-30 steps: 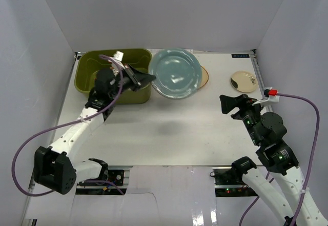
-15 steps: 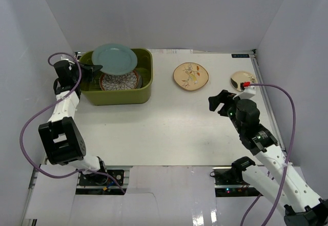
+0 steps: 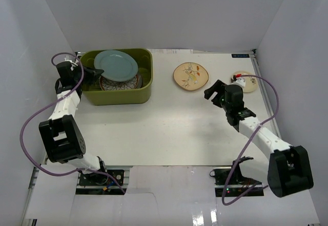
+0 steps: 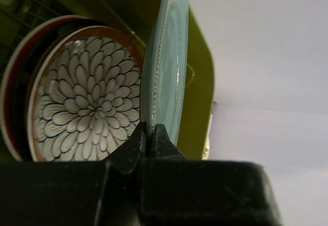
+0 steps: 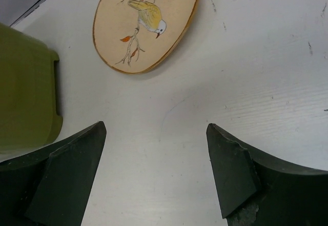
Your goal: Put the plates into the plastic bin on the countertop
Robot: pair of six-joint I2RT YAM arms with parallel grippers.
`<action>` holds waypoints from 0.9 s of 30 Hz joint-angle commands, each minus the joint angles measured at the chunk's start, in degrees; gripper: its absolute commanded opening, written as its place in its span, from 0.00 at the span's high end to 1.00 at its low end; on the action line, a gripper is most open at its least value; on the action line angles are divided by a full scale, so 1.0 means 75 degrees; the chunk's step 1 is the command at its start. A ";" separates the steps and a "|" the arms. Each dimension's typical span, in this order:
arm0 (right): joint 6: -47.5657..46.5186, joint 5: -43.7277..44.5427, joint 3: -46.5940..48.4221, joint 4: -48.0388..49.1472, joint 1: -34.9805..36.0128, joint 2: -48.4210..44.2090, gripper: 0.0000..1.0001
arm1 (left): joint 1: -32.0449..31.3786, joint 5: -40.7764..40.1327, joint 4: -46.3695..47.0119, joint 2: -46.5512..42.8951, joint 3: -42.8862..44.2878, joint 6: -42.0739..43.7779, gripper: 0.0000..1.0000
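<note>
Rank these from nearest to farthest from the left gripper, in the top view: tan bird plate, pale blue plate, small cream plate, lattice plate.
1. Pale blue plate, pinched in the left gripper, above the plastic bin.
2. Lattice plate, inside the bin, just below.
3. Tan bird plate, centre back.
4. Small cream plate, far right.

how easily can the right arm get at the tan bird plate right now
Probably easily: the right gripper is open, facing the tan bird plate, with only bare countertop between them.
</note>
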 commanded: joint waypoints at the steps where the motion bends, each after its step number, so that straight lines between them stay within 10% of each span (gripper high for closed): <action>1: 0.0875 -0.0193 0.0193 0.1402 -0.0351 0.0793 0.15 | 0.0007 -0.0651 0.0122 -0.0206 0.0055 0.0357 1.00; 11: 0.1767 0.0007 0.1575 0.2197 -0.0609 0.3828 0.18 | -0.0075 -0.1178 -0.0569 -0.0113 -0.0063 0.0967 0.70; 16: 0.2153 -0.0075 0.2161 0.2282 -0.0644 0.4837 0.20 | -0.0098 -0.1448 -0.0944 -0.0334 0.0007 0.1353 0.04; 27: 0.2857 -0.0228 0.3169 0.2411 -0.0738 0.6479 0.35 | -0.1268 -0.4456 -0.2350 -0.1600 0.0534 0.3356 0.02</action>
